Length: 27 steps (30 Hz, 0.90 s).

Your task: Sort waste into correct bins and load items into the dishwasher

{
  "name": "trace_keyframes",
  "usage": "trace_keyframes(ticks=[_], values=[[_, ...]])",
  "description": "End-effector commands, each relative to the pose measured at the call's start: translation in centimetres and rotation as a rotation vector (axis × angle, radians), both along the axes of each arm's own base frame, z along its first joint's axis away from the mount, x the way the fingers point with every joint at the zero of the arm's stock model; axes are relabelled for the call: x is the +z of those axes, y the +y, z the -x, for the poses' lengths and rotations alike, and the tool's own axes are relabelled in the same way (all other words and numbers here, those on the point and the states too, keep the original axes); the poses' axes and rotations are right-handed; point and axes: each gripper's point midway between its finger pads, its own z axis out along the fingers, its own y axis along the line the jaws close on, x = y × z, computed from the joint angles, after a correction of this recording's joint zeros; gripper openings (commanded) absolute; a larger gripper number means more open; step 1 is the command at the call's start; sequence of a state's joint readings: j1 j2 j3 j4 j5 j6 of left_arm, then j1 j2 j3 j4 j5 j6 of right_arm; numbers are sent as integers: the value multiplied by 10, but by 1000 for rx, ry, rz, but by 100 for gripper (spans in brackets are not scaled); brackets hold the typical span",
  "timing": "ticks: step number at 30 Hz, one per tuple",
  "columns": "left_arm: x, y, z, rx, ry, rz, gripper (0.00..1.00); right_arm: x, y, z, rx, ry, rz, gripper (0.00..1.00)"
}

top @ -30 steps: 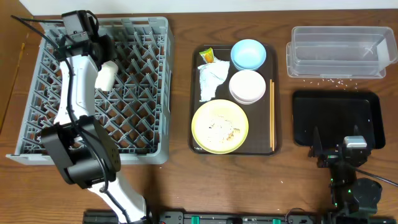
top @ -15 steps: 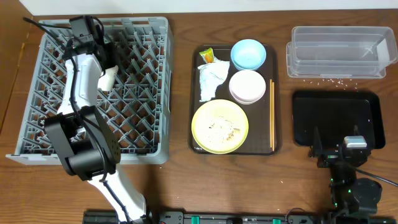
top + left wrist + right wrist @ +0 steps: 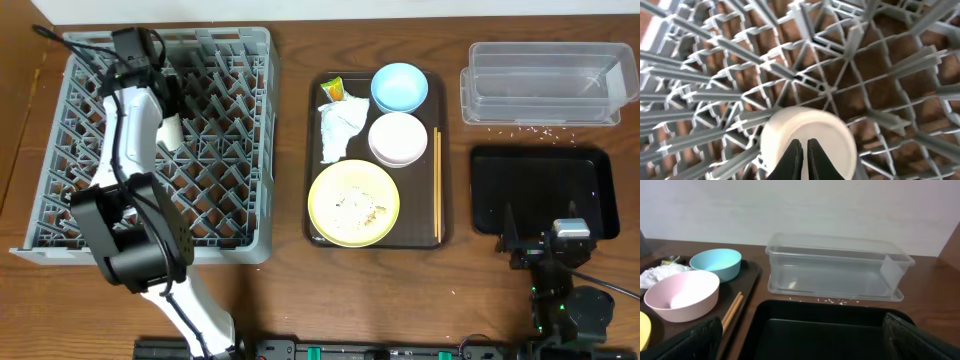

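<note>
1. Grey plastic dish rack (image 3: 262, 120), a square lattice of thin ribs and pegs, fills the left side of the wooden table (image 3: 280, 300)
2. Left gripper (image 3: 803, 155) pinches its jaws almost together on a small white cup (image 3: 830, 135), smooth and round, low over the rack's far half
3. Beside the rack, a dark brown serving tray (image 3: 425, 213) carries a light blue bowl (image 3: 399, 87), a pale pink bowl (image 3: 397, 138), a pale yellow plate (image 3: 325, 190) with beige crumbs (image 3: 355, 205), a crumpled white napkin (image 3: 340, 128), a small colourful wrapper (image 3: 332, 90) and thin wooden chopsticks (image 3: 436, 185) along its right edge
4. Far right stands a clear rectangular tub (image 3: 545, 85), with a shallow black tray (image 3: 545, 190) in front of it
5. Right gripper (image 3: 800, 340) sits spread wide and empty at the black tray's near edge
</note>
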<state>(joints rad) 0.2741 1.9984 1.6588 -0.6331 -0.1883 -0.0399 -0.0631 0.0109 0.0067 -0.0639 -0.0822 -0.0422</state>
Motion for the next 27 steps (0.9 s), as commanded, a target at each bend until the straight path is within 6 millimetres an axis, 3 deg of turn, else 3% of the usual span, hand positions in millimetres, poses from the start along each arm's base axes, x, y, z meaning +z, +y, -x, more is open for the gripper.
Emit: trace_keyframes(ticks=[1, 7, 11, 18, 27], values=[[33, 7, 10, 88, -68, -18, 8, 0, -1, 0, -3, -1, 15, 99], [49, 4, 15, 157, -127, 25, 8, 0, -1, 0, -3, -1, 15, 99], [35, -10, 15, 119, -94, 103, 8, 0, -1, 0, -4, -1, 15, 99], [-3, -6, 19, 137, -8, 117, 8, 0, -1, 0, -4, -1, 15, 99], [-12, 13, 28, 180, 14, 124, 8, 0, -1, 0, -3, -1, 15, 99]])
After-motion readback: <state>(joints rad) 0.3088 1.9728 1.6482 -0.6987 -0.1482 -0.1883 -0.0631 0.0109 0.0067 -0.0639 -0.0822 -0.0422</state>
